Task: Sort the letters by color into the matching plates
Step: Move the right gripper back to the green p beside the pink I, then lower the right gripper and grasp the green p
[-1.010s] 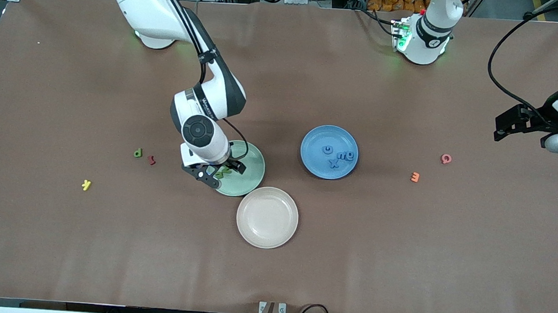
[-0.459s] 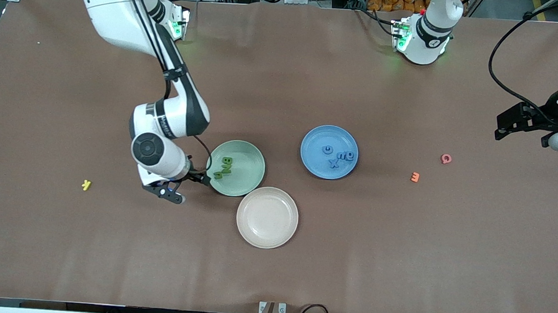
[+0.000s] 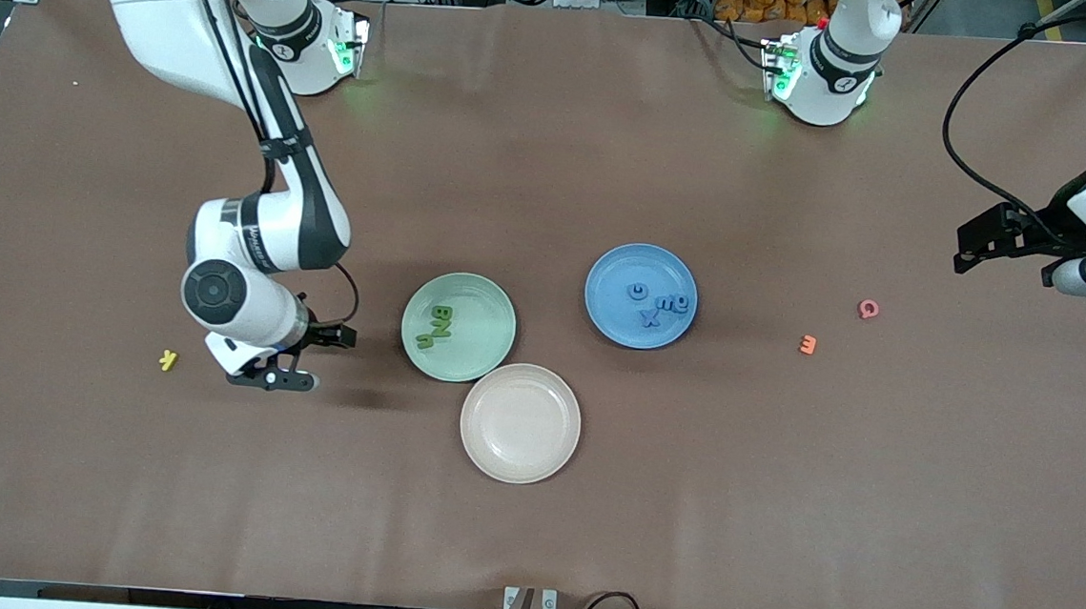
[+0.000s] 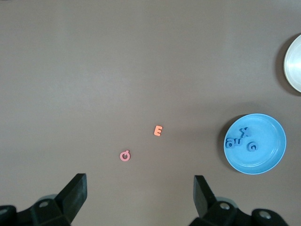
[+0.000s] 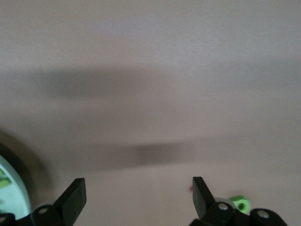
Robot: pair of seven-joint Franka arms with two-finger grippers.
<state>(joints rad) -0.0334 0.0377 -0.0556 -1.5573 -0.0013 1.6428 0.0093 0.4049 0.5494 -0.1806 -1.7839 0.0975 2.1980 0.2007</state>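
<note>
Since earlier front frame, right gripper (image 3: 296, 356) left green plate (image 3: 477, 357), now over bare table, fingers apart, empty.

Front: three green letters (image 3: 436, 325) in green plate, four blue letters (image 3: 658, 305) in blue plate (image 3: 618, 262).

Left wrist: left gripper (image 4: 140, 195) apart, waiting.

Right wrist: last green letter (image 5: 241, 203) on table, likely next.

Letters (image 3: 437, 326) in plates (image 3: 494, 315) — plates side by side
</note>
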